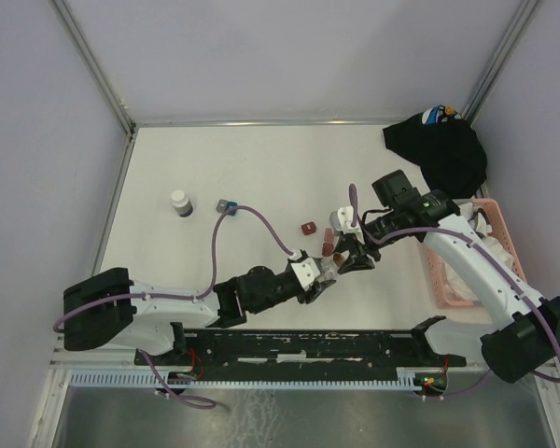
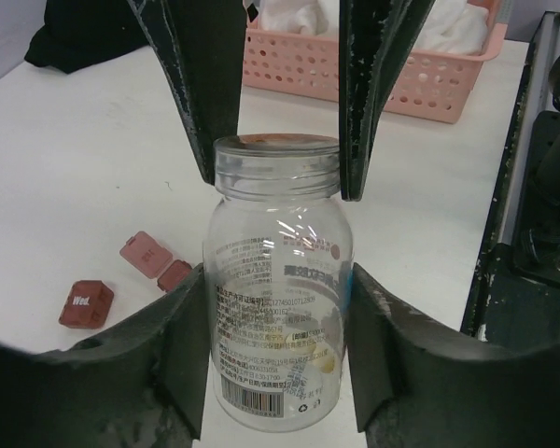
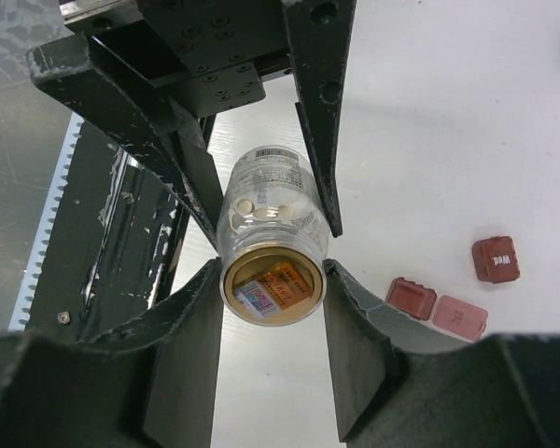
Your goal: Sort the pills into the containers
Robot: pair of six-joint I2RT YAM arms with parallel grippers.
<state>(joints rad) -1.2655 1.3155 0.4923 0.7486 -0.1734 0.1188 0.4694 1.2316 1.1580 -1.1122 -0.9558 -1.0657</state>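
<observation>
A robotics lab test cell: a white tabletop (image 1: 261, 168) boxed in by pale panels (image 1: 37, 140) on aluminium frame posts (image 1: 93, 65). A left arm (image 1: 168, 303) and right arm (image 1: 476, 271) are bolted to a black mounting rail (image 1: 299, 343).

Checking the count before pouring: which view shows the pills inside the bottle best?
Right wrist: pale pills show through the clear bottle wall. Left wrist shows mostly its printed label; top external shows the bottle too small for pills.

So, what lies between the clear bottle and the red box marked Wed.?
An opened dark-red box, its lid flat beside it, lies between the clear bottle and the Wed. box. The left wrist view shows it best.
</observation>
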